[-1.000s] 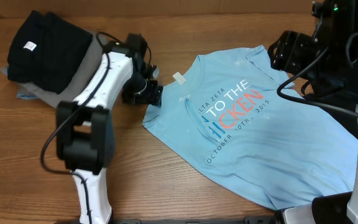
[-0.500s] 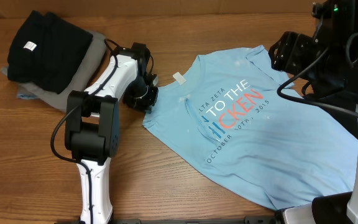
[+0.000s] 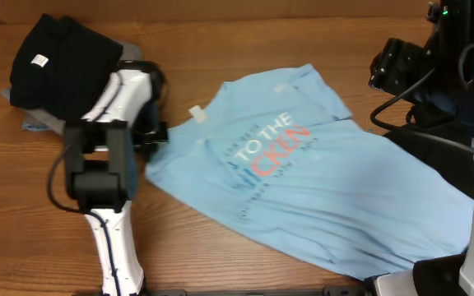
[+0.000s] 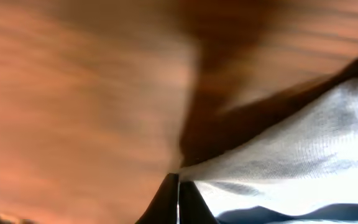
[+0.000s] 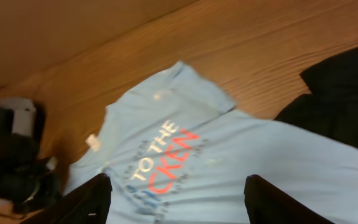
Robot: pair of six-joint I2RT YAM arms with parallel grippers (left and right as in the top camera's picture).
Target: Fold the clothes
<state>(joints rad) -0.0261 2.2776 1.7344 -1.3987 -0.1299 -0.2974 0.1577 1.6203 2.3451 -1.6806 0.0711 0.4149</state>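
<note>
The light blue T-shirt [image 3: 303,189] lies spread on the desk [image 3: 220,33], long axis collar-left to hem-right. My left jaws, nearer, appear clenched on its left edge; my right jaws hang released above.

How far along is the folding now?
Done: a black pile sits folded at far left. In hand: the left gripper pinches the T-shirt edge; the shirt lies flat, unfolded. Left: folding it, plus a black garment beside it.
</note>
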